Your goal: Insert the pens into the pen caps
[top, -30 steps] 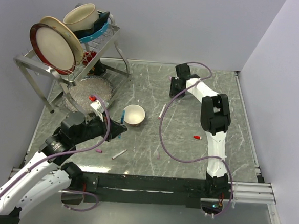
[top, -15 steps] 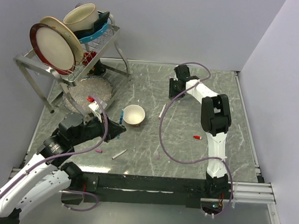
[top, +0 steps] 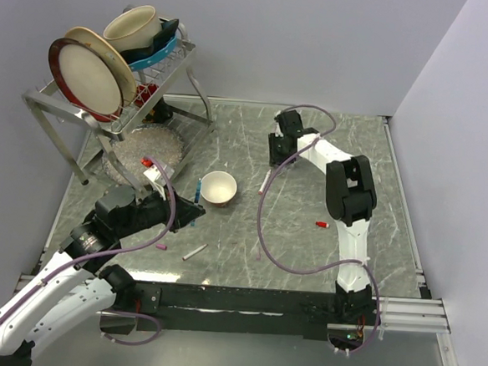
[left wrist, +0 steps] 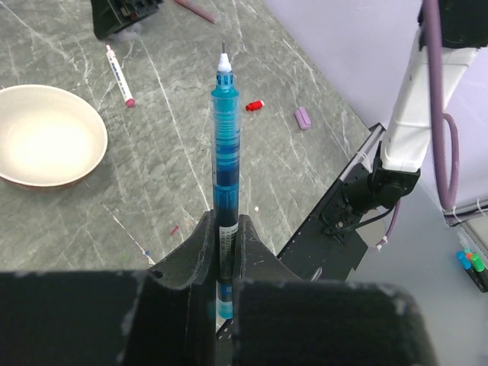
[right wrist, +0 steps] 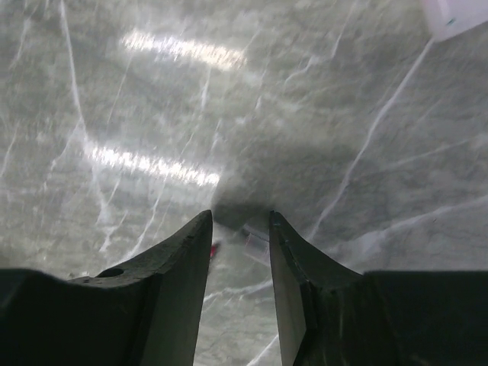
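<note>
No pen is seen capped yet: a translucent blue pen, tip bare, is clamped in the closed left gripper at 8 o'clock of the grey marble worktop, the right gripper is poised half-open at 12 o'clock with nothing seen gripped, and a small red cap lies loose at 4 o'clock.
</note>
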You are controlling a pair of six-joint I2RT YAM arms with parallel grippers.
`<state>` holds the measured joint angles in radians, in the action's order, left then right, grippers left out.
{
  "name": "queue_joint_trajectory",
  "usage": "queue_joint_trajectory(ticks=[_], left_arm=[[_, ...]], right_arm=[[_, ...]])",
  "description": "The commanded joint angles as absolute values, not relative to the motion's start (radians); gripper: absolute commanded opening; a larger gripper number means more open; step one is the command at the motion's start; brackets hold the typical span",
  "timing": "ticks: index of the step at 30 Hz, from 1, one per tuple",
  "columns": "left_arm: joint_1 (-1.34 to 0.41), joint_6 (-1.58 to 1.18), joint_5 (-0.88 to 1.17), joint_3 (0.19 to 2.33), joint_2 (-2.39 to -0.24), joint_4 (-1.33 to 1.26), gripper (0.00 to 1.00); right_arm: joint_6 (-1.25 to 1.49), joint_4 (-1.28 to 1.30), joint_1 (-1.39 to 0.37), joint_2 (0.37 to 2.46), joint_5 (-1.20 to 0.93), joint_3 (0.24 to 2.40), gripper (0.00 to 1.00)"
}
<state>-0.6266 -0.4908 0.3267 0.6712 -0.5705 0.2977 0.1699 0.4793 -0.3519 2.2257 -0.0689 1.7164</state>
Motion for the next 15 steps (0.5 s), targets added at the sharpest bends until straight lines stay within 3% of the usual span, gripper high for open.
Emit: queue_joint_trajectory(ticks=[1, 15], left_arm=[[-0.630, -0.485, 0.316, 0.673, -0.558, 0.273, 0.01], [-0.630, -0.491, 0.319, 0.672, -0.551, 0.270, 0.01]], right_arm=[[0.192, 0.535, -0.380, 2.149, -0.083, 1.634, 0.43], [0.258, 0.499, -0.380, 1.965, -0.029, 1.387, 0.42]])
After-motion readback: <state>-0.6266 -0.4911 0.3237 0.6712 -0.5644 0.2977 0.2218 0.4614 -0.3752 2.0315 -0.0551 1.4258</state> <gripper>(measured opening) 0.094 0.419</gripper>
